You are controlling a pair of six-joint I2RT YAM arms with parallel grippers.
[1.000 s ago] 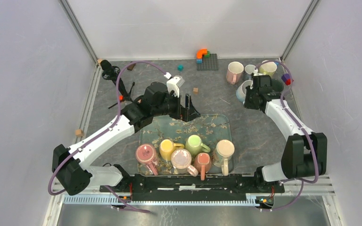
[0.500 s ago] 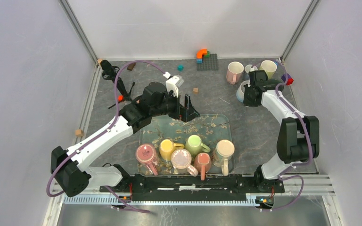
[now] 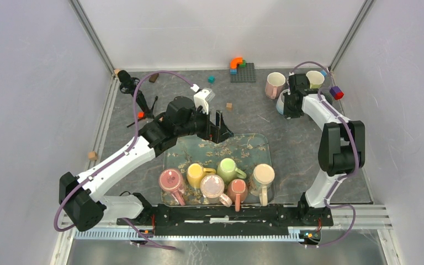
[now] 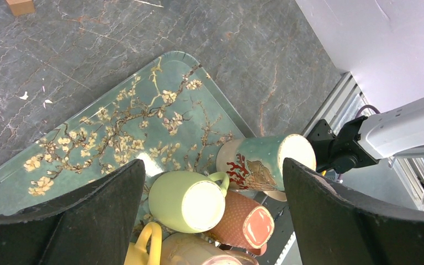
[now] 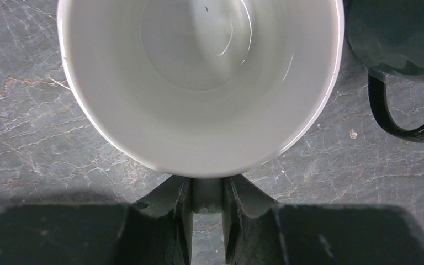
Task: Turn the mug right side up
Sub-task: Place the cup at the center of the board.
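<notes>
Grey table beyond the tray: right gripper pinches the handle of the upright mug (left gripper gapes wide). Best lowered flat, then released gently.

White arm links, black joints, purple cables; matte black pincer fingers.

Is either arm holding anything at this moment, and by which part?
The right gripper is shut on the mug, jaws pinching what looks like its handle. The left gripper is open above the tray, holding nothing.
</notes>
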